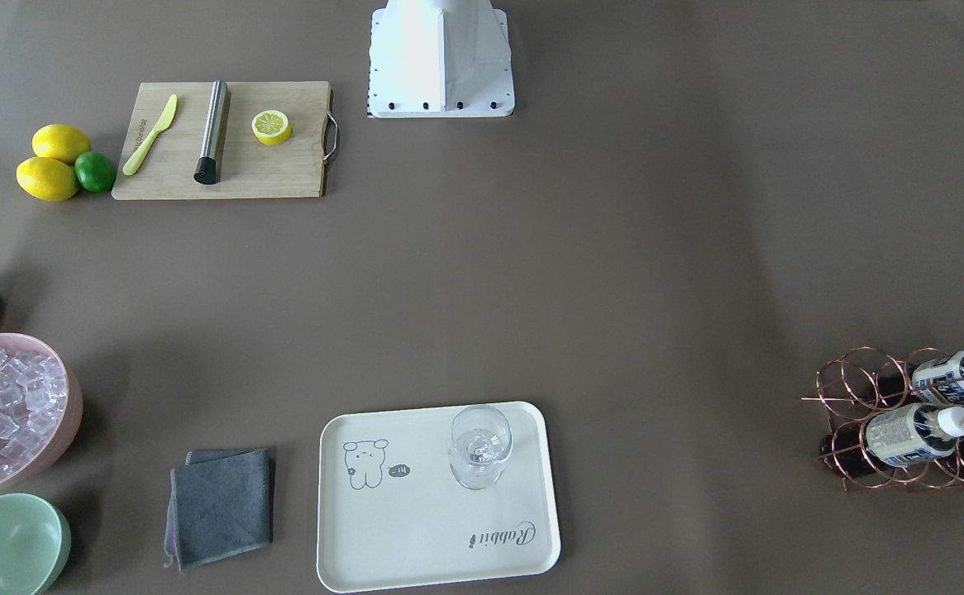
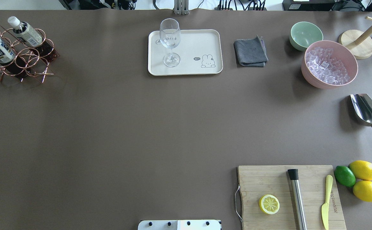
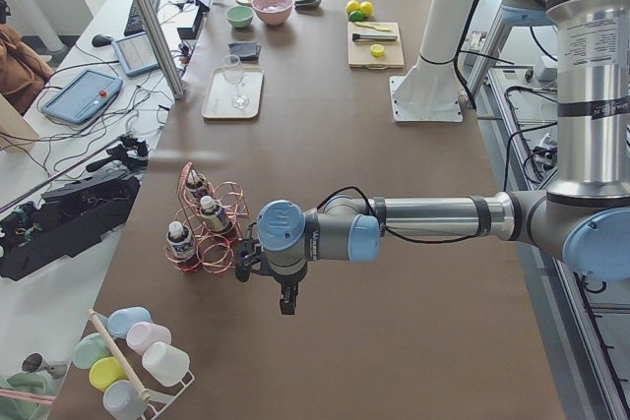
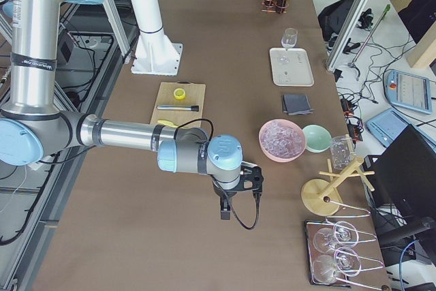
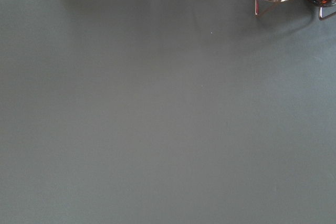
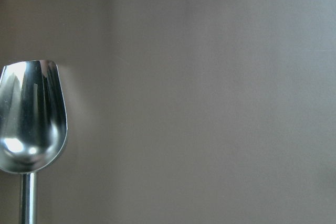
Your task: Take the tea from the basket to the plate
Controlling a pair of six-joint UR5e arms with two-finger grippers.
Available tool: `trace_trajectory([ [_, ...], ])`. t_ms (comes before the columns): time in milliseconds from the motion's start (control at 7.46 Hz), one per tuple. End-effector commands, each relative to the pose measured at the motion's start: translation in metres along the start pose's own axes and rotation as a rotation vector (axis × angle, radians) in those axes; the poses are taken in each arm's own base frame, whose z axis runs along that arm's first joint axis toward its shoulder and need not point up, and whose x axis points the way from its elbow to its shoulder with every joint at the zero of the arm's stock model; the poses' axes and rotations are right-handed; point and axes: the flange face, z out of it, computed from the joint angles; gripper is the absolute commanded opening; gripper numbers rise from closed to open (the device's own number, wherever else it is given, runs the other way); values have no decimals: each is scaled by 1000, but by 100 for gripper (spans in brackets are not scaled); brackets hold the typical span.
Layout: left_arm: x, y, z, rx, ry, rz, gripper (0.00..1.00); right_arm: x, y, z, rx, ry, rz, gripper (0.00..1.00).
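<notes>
Task seems not yet begun: a small clear plastic tea bottle [image 2: 29,34], white-capped, stands upright in the rose-gold wire basket [image 2: 29,59], well apart from the cream rectangular tray [image 2: 202,41]. The left gripper [image 3: 286,302] hangs near the basket; open or closed, I cannot tell. Next, it should grasp that bottle.

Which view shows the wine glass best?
Overhead exterior: the wine glass stands whole, bowl, stem and foot visible, on the plate. The front-facing view looks steeply down into it; both side views show it small and far; neither wrist camera shows it.
</notes>
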Motion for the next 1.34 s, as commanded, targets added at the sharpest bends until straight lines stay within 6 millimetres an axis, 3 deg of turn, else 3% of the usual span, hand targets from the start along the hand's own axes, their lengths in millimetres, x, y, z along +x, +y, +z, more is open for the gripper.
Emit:
trace_trajectory([
  [0, 2, 1, -2, 10, -5, 13, 98, 1, 1, 0, -1, 2, -33, 100],
  [670, -1, 3, 1, 6, -2, 7, 98, -1, 1, -5, 9, 2, -35, 100],
  [1206, -3, 5, 3, 2, -2, 0, 98, -36, -11, -27, 54, -53, -101, 100],
])
